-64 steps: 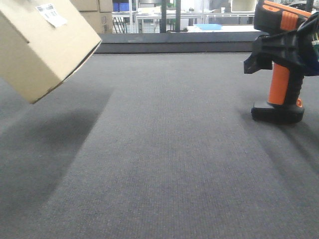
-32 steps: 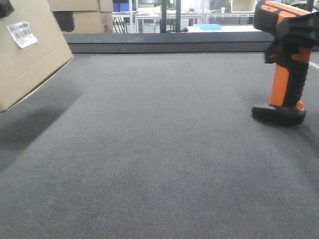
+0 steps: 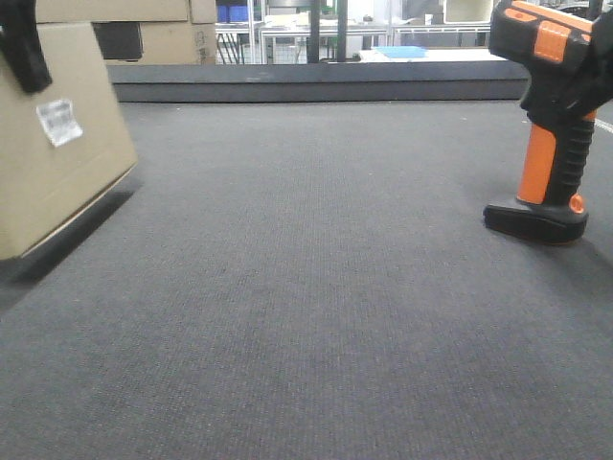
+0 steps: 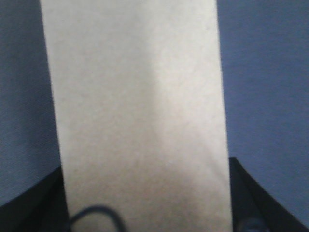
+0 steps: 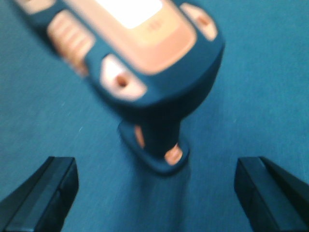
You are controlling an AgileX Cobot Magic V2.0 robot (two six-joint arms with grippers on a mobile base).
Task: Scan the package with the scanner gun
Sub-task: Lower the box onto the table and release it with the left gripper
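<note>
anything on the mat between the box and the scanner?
Nothing. In the front view, only bare grey mat runs from the box on the left to the scanner standing on the right.

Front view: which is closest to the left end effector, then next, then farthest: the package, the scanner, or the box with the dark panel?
1. Package, far left, held by the left end effector.
2. Dark-panel box, behind it, back left.
3. Scanner, far right.

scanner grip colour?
Orange, on the scanner; its foot and body are black. Clearest in the front-facing view.
</note>
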